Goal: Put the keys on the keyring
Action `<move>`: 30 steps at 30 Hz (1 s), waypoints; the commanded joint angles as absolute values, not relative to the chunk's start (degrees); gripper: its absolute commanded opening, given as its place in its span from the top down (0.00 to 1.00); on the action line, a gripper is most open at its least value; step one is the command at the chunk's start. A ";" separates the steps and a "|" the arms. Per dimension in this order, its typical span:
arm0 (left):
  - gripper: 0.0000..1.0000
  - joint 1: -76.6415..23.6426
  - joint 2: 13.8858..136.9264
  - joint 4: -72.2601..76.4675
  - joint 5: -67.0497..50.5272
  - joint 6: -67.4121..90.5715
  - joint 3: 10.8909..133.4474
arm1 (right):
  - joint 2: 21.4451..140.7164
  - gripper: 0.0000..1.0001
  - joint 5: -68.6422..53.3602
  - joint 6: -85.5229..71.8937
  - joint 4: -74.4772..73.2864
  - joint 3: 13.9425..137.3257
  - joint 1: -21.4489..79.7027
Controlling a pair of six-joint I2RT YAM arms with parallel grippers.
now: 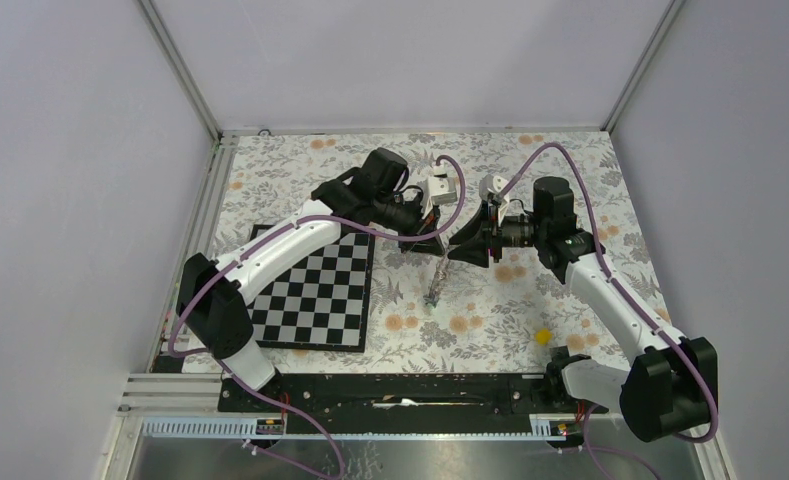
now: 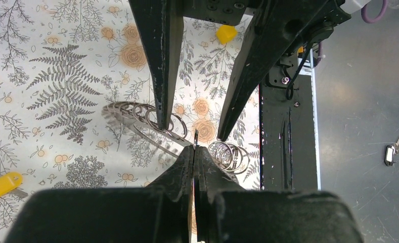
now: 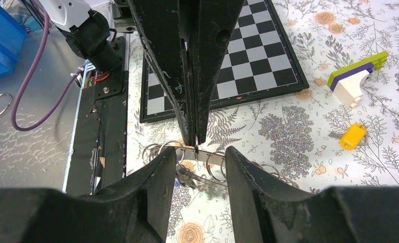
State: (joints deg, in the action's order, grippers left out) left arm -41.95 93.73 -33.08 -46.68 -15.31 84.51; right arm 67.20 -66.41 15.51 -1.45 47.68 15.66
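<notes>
Grey metal keyring sat pinched in your left gripper, fingers pressed together on one coil. Your right gripper stood spread either side of it. Its long axis hung from the fingertips down toward the table, slanting to the near edge. A yellow key lay well apart. You couldn't read the blue bin's contents.

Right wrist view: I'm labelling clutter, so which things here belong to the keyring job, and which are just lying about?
Job:
keyring, gripped by the left hand
yellow-headed key

Lying about:
chessboard
white-purple-green block
blue box
</notes>
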 commanded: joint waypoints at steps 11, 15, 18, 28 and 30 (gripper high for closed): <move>1.00 -42.15 90.56 -27.11 -50.43 -14.99 84.04 | 67.50 0.55 -65.38 16.02 1.14 47.40 16.17; 1.00 -42.11 90.49 -26.81 -50.59 -14.79 84.03 | 67.69 0.66 -65.78 15.26 2.01 47.27 16.17; 1.00 -42.13 90.37 -26.51 -50.55 -14.70 83.94 | 67.76 0.85 -66.09 15.20 1.86 47.37 16.23; 0.83 -41.43 87.76 -23.94 -52.77 -18.06 79.50 | 67.02 1.00 -65.63 13.66 2.78 48.25 16.10; 0.78 -41.26 87.11 -22.96 -52.95 -18.26 78.41 | 66.98 1.00 -65.97 12.85 3.47 48.29 16.08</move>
State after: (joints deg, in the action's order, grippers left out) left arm -41.60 91.13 -27.03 -48.69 -16.58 79.96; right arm 67.57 -65.82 14.26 -0.05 47.27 16.03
